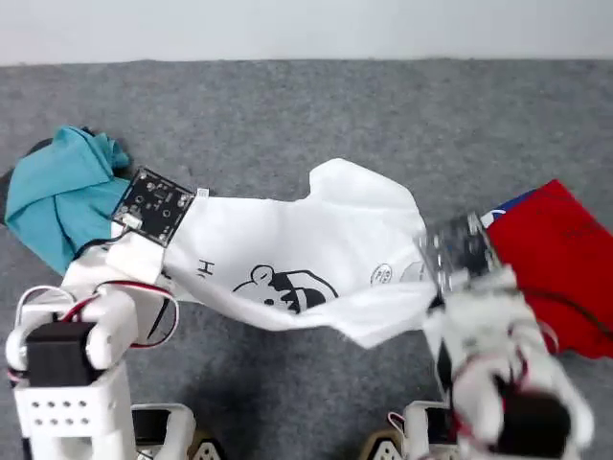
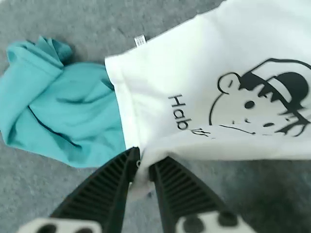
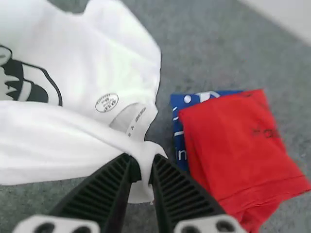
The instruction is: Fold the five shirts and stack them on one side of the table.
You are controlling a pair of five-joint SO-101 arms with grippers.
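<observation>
A white shirt (image 1: 287,249) with a black cartoon print hangs stretched between my two arms over the grey table. My left gripper (image 2: 142,167) is shut on the white shirt (image 2: 218,63) at its hem corner, seen at the lower left of the high view (image 1: 144,251). My right gripper (image 3: 144,169) is shut on the white shirt (image 3: 87,73) near its collar label, at the right of the high view (image 1: 450,278). A crumpled teal shirt (image 1: 62,192) (image 2: 58,111) lies at the far left. A folded red shirt (image 1: 560,259) (image 3: 238,145) rests on a folded blue one (image 3: 192,104) at the right.
Grey carpet-like table surface (image 1: 316,115) stretches open behind the white shirt up to the pale wall. The red and blue stack sits close beside my right arm. The teal shirt lies partly under the left end of the white shirt.
</observation>
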